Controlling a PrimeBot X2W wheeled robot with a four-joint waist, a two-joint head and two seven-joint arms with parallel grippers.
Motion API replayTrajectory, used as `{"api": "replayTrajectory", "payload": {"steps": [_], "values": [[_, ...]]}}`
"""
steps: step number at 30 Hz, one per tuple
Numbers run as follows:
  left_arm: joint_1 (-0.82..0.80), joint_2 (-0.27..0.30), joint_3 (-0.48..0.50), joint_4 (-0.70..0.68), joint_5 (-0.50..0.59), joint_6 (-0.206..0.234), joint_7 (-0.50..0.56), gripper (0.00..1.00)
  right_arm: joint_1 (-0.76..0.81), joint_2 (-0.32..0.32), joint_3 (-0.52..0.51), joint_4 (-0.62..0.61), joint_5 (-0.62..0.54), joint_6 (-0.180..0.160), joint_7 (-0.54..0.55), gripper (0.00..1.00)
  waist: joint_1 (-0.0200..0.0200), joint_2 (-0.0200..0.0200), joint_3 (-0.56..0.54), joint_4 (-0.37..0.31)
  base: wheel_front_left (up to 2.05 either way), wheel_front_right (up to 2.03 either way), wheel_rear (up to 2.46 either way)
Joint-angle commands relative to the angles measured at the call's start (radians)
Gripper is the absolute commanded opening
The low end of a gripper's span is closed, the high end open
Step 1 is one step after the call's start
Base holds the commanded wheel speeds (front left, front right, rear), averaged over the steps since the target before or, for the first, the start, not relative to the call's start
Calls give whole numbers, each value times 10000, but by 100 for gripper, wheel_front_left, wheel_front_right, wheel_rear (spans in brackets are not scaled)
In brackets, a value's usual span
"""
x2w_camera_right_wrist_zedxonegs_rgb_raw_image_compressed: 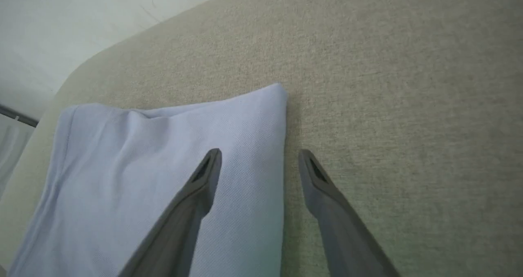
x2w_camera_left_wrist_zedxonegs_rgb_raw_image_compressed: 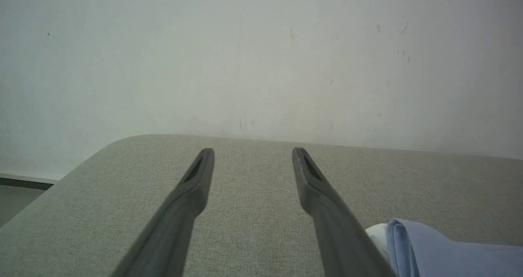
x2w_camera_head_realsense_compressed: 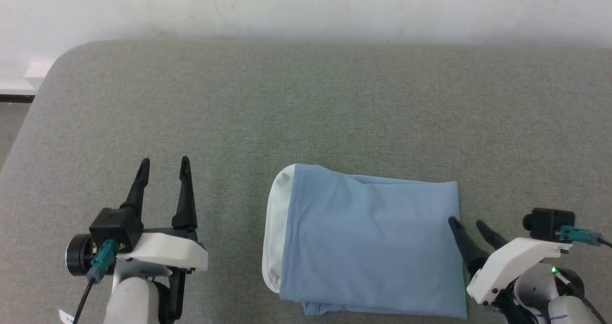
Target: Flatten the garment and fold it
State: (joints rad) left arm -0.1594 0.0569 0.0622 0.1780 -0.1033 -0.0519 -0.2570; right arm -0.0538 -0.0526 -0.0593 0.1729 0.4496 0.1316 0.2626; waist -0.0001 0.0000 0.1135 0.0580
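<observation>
- The right pincer (x2w_camera_head_realsense_compressed: pixel 465 221), wide and empty, straddles the edge of the folded light blue knit garment (x2w_camera_head_realsense_compressed: pixel 373 247).
- The left pincer (x2w_camera_head_realsense_compressed: pixel 164 160) is wide, empty and well apart.
- The work seems unfinished; the next move is likely a right-hand grip on that edge.

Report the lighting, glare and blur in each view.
Head view: soft even light, the wall washed out to white, the shirt nearly shadowless. Left wrist view: the left pincer blurs towards the lens, corners dimmer. Right wrist view: shirt knit crisp, a thin shadow along its edge on the table.
</observation>
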Motion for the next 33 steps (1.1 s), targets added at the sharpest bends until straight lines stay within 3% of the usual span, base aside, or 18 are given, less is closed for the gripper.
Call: {"api": "replayTrajectory", "payload": {"steps": [1, 14, 15, 16, 18, 25, 33], "values": [[67, -32, 8, -17, 56, -40, -47, 100, 44, 24, 42, 171, 12, -9, 254, 100, 1, 0, 31, 44, 0, 0, 0], [57, -49, -55, 32, 11, -47, -47, 100, 93, 24, 272, 985, -259, -9, 2488, 100, 1, 0, 110, 270, 0, 0, 0], [61, -50, -46, 33, 8, -42, -47, 100, 104, 24, 296, 966, -280, -9, 2616, 93, 1, 0, 111, 274, 0, 0, 0], [66, -51, -36, 33, 4, -37, -47, 100, 112, 24, 298, 935, -293, -9, 2706, 51, 1, 0, 109, 274, 0, 0, 0], [72, -52, -23, 34, 1, -31, -47, 100, 103, 24, 320, 842, -327, -9, 2793, 2, 1, 0, 111, 273, 0, 0, 0], [117, -56, 41, 14, -17, 1, -47, 100, -238, 24, 357, 180, -1034, -9, 2245, 0, 1, 0, 99, 170, 0, 0, 0], [99, 30, 328, -145, 6, 24, -47, 100, -1522, 20, 1240, -1341, -4828, -9, 2438, 0, 1, 0, 309, -603, 0, 0, 0]]}}
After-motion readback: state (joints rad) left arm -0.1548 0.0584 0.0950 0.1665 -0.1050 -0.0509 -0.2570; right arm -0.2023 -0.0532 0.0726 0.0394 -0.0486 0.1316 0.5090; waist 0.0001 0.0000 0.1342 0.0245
